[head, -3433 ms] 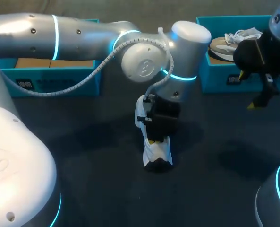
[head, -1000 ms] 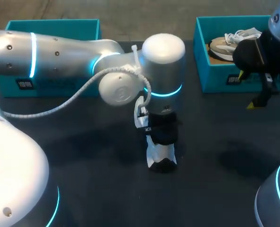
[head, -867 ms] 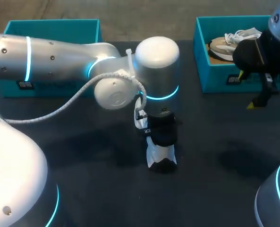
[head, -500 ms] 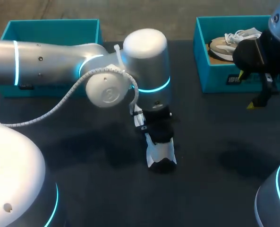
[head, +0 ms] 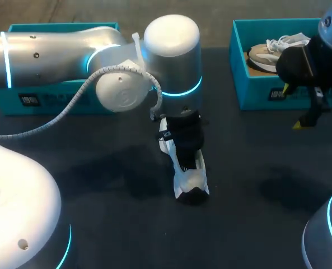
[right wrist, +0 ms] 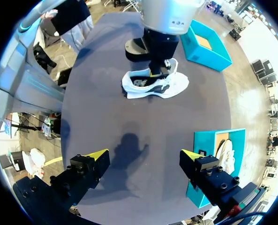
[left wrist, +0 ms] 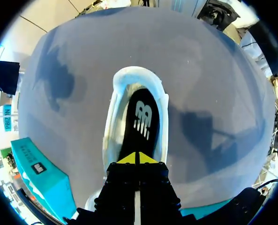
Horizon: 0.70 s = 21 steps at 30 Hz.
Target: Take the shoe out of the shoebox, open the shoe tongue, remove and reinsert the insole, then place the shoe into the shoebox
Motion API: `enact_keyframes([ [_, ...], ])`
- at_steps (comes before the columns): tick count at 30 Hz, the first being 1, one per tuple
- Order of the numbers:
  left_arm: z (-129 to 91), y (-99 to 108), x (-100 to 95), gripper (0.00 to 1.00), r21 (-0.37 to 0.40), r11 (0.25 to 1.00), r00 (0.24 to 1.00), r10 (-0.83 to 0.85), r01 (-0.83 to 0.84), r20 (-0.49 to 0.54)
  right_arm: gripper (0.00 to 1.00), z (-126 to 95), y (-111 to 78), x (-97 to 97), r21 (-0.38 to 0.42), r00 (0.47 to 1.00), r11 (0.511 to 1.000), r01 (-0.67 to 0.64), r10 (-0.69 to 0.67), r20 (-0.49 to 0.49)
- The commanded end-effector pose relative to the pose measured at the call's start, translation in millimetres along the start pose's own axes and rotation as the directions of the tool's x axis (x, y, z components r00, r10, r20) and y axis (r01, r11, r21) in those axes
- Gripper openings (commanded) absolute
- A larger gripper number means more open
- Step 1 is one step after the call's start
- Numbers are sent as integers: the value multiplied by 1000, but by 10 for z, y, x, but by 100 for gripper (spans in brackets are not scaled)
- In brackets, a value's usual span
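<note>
Showing shoe [head: 190, 178] on its sole at table centre, outside any box. Left gripper [left wrist: 138, 158] at the shoe's opening, yellow tips together over black insole [left wrist: 141, 117]; pinch on it not discernible. Light, soft upper; thin, floppy insole, probably best taken at its heel edge. Right gripper [right wrist: 144, 153] at 2 o'clock, jaws wide apart, empty. Left shoebox [head: 3, 103] at 10 o'clock, right shoebox [head: 255, 89] at 1 o'clock.

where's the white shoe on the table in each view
Head view: white shoe mid-table, under the left arm.
Left wrist view: white shoe under and ahead of the left tool.
Right wrist view: white shoe far ahead of the right tool.
Shared landmark: the left tool over the shoe's tongue.
</note>
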<state>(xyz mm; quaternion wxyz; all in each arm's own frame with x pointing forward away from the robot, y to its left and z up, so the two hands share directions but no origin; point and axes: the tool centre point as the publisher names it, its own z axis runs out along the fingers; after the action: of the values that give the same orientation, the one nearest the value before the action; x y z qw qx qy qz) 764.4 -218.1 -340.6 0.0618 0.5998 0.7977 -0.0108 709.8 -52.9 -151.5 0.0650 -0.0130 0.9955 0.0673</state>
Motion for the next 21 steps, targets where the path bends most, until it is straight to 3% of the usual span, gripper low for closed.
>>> enact_keyframes([
  [1,-134,-1,24,0,-36,999,1000,-5,6,1,100,7,12,-14,3,1000,1000,-1,1,-3],
  [3,-136,15,22,0,-49,999,1000,-2,1,-4,100,7,12,-14,3,1000,1000,-1,1,-3],
  [4,-135,23,21,5,-43,999,1000,-1,0,-5,100,7,12,-14,3,1000,1000,-1,1,-3],
  [6,-113,33,21,39,-41,999,1000,6,-7,-20,100,7,12,-14,3,1000,1000,-1,1,-3],
  [11,-28,27,1,60,-37,999,999,11,-12,-37,100,7,12,-14,3,1000,1000,-1,1,-3],
  [15,10,17,-38,70,-30,1000,999,7,-8,-42,100,7,12,-14,3,1000,1000,-1,1,-3],
  [17,23,12,-49,86,-26,1000,999,2,-3,-47,100,7,12,-14,3,1000,1000,-1,1,-3],
  [18,28,10,-51,100,-25,1000,999,1,-3,-48,100,7,12,-14,3,1000,1000,-1,1,-3],
  [21,34,10,-47,100,-22,1000,999,-4,3,-54,100,7,12,-14,3,1000,1000,-1,1,-3],
])
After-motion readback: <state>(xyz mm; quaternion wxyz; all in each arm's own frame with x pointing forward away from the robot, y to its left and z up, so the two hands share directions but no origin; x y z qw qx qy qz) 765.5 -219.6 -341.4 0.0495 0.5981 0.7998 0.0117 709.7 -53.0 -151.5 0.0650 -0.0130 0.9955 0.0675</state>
